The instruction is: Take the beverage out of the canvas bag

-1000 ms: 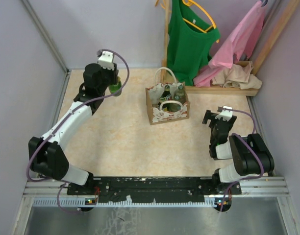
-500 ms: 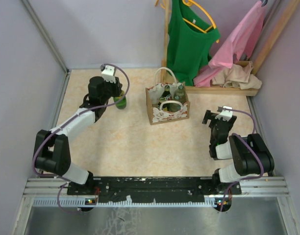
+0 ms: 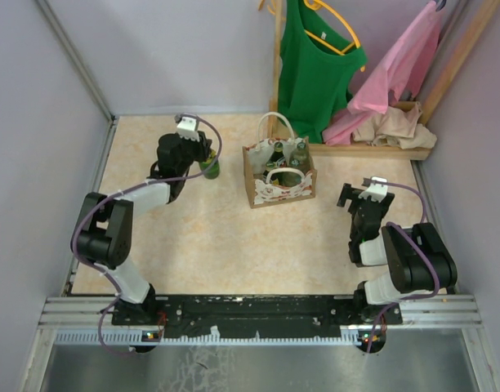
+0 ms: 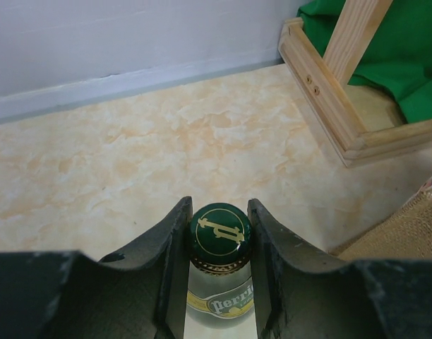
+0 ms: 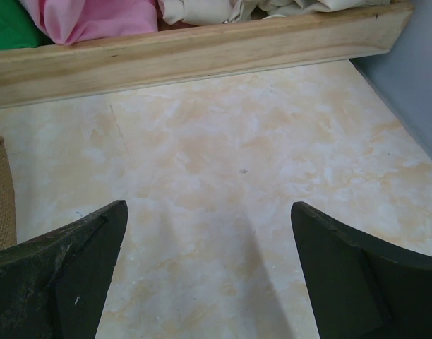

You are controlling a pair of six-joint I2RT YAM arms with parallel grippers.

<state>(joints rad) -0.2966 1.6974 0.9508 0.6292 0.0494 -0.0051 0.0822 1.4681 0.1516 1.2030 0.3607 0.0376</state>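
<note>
Left gripper (image 4: 218,212) around bottle (image 4: 219,233) near canvas bag (image 3: 270,192)

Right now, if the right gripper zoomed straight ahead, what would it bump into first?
Probably the wooden rail. The open right gripper has bare tabletop before it, then the rail. If it points down a bit, it could touch the tabletop first; I can't tell.

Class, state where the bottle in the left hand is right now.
In the top view, the bottle is outside the canvas bag, just to its left, gripped at the neck by the left hand.
</note>
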